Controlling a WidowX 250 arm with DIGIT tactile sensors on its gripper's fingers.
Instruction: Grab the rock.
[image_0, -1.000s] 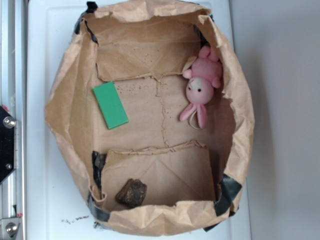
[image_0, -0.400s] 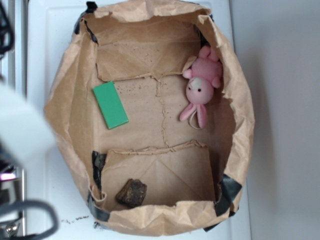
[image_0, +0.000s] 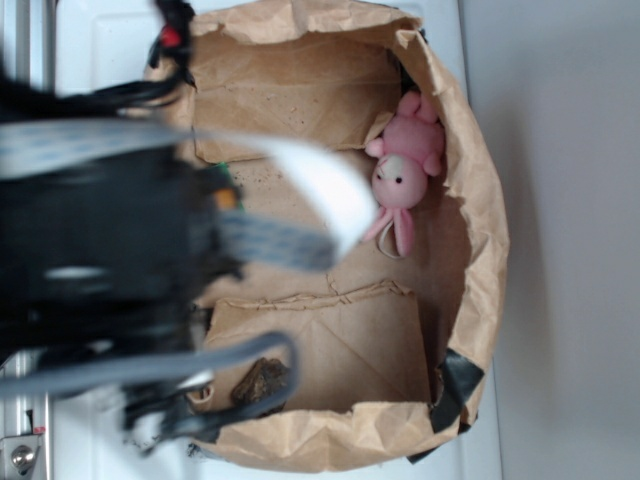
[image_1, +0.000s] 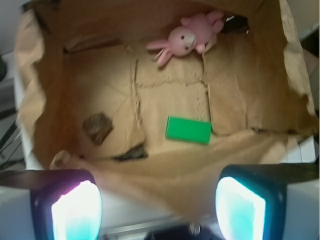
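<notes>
The rock, a small dark rough chunk, lies on the floor of the brown paper bag near its front left corner. In the wrist view the rock sits at the left of the bag floor. My gripper hangs above the bag's near rim, well short of the rock. Its two fingers stand wide apart with nothing between them. In the exterior view the blurred arm covers the left half of the bag, and the fingertips do not show there.
A pink plush bunny leans against the bag's right wall. A flat green block lies mid-floor and is hidden by the arm in the exterior view. Crumpled paper walls ring the floor. The bag rests on a white surface.
The arm has swept in from the left edge and now covers the bag's left side and the green block. The rock, bunny and bag have not moved.
</notes>
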